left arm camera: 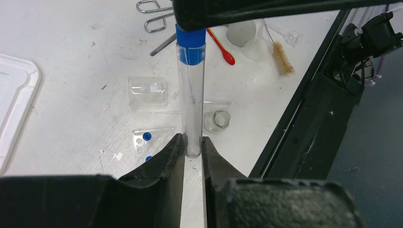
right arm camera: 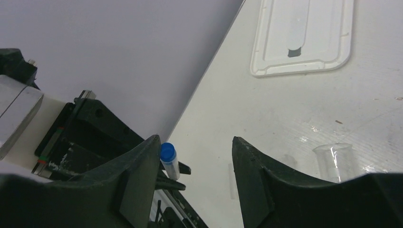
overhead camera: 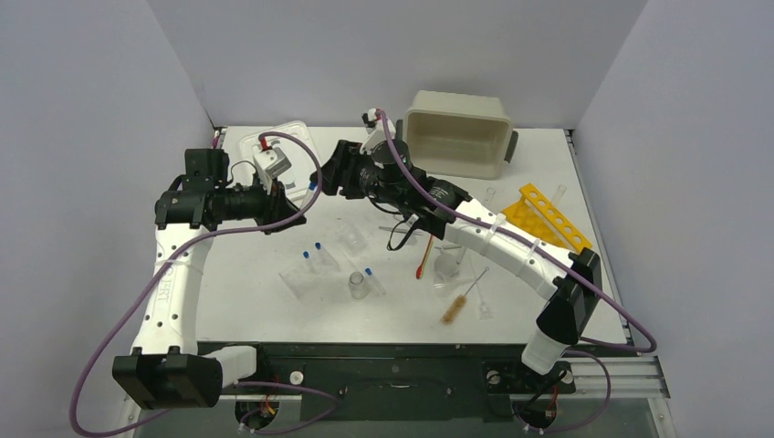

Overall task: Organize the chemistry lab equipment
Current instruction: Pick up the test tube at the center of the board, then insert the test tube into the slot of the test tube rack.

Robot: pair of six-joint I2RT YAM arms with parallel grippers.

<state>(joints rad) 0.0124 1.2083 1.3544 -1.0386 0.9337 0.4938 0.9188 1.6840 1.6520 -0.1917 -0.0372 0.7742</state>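
Nearest the front edge of the table (overhead camera: 246, 310), the brush (overhead camera: 463, 299) lay toward the right. A small glass jar (overhead camera: 358, 286) and some loose tubes (overhead camera: 319, 248) sat a little farther in, near the middle. The front-left corner was bare beside the left arm, while the spatula (overhead camera: 423, 260) lay close under the right forearm, leaving little room there.

Farther in, the arms met above the left-centre of the table. The left gripper (left arm camera: 193, 145) was clamped on the bottom end of a clear tube (left arm camera: 191, 95), held off the surface with its blue cap toward the right gripper (right arm camera: 196, 142). The right gripper's jaws stood apart. The cap sat just beside one finger, with a clear gap to the other.

Only the right wrist view showed that gap. From above, the tube was a blue speck between two black heads. Only the left wrist view showed the forceps (left arm camera: 152, 14) and a beaker (left arm camera: 148, 90) plainly.

Past the grippers, the white lid (right arm camera: 304, 38) lay by the far-left corner, the yellow rack (overhead camera: 548, 214) near the right edge and the tub (overhead camera: 456, 132) at the far edge.

In the left wrist view the right gripper cut off the top of the cap. The glassware under the right arm was faint but could be made out.
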